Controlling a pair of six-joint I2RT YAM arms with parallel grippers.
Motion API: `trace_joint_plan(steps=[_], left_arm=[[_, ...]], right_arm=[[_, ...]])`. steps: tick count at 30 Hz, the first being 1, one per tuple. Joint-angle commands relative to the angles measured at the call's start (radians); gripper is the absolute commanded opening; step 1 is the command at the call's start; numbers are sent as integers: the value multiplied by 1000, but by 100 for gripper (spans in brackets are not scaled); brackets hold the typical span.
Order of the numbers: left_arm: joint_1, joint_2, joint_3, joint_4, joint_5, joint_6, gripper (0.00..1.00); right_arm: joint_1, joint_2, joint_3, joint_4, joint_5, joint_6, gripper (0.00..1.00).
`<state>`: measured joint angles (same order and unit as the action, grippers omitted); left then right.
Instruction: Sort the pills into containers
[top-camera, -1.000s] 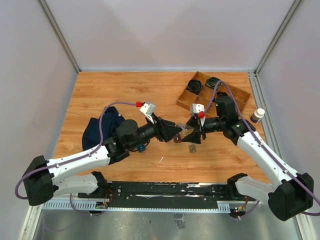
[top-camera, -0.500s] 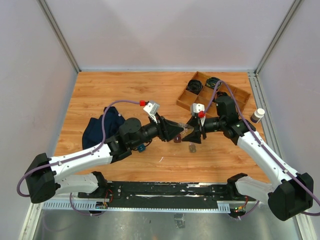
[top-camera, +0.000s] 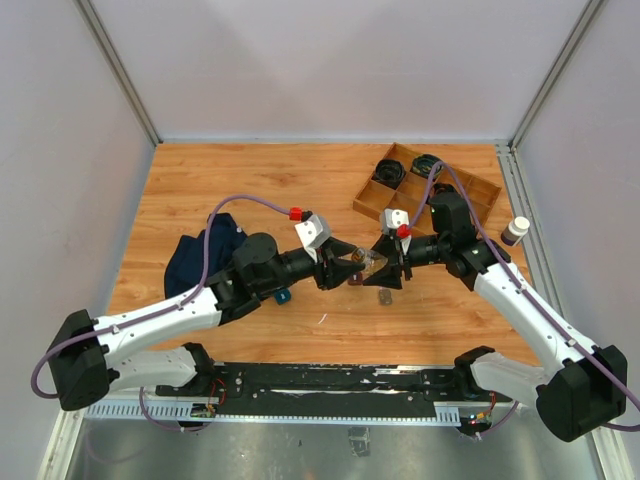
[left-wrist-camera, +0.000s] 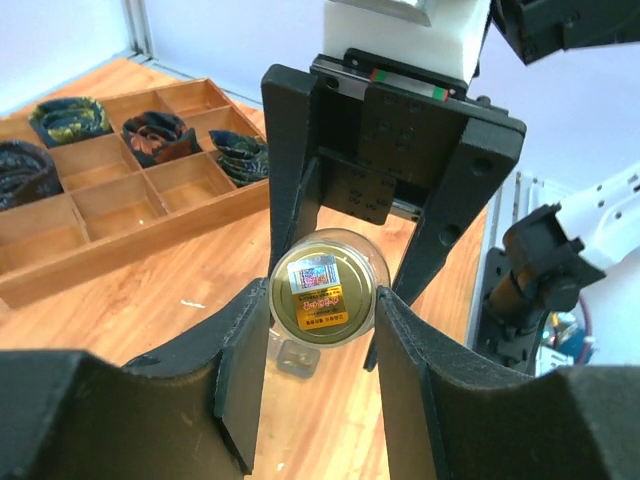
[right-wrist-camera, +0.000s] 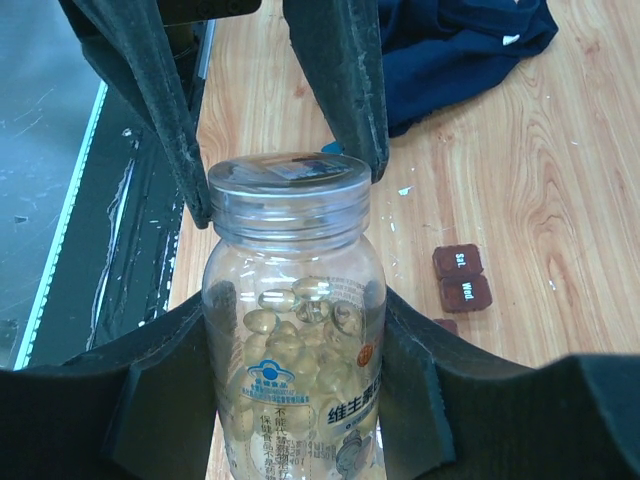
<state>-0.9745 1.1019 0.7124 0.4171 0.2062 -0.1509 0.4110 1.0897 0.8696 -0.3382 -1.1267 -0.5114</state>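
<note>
Mid-bench: bottle (top-camera: 368, 262) gripped between left pincer (top-camera: 352, 268) and right pincer (top-camera: 385, 262). Just before it, on bench: containers (right-wrist-camera: 465, 293). Behind right: tray (top-camera: 482, 190). Left: cloth (top-camera: 205, 255). Right edge: jar (top-camera: 515, 231).

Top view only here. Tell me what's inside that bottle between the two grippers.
Observer: Right wrist view: the clear bottle, clamped in the right gripper, holds pale yellow softgel capsules.
Operator: Confirm the left gripper's hold on the cap.
Observer: Left wrist view: the left gripper has both fingers against the sides of the gold-topped cap.
Operator: Read the containers' lids.
Observer: Right wrist view: two dark-brown containers lie touching each other on the table, marked Sat and Wed.
</note>
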Motion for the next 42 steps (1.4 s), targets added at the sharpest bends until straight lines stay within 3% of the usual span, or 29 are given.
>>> trace_joint_plan(steps=[1,2,4,6,8,11,15,20,28,35,40,41,42], left_arm=[[35,-8,4,-51,198,157,13],[47,-12,4,-33,196,133,17],[61,-33,1,5,142,67,51],[62,-66,-11,55,101,-3,76],[62,-108,-32,92,73,-62,87],[63,-143,-55,109,25,-146,93],[61,-138,-65,109,1,-248,94],[57,-78,-42,82,-34,-305,85],[32,17,17,46,-39,-302,64],[28,37,30,46,-36,-297,56],[29,41,34,46,-39,-293,55],[28,42,36,46,-39,-290,52],[29,43,37,46,-38,-288,43]], right_arm=[[-1,-6,12,27,4,17,1],[-1,-5,12,28,5,17,1],[-1,-5,12,28,5,16,1],[-2,-5,13,27,5,16,1],[-1,-3,12,27,5,14,1],[-1,-2,13,26,5,13,1],[-1,-2,12,26,5,13,1],[-1,-2,12,26,7,13,1],[-1,-2,12,26,7,11,1],[-1,0,13,25,8,11,1],[-1,1,12,25,8,11,1],[0,1,12,25,9,11,1],[-1,0,13,25,8,11,1]])
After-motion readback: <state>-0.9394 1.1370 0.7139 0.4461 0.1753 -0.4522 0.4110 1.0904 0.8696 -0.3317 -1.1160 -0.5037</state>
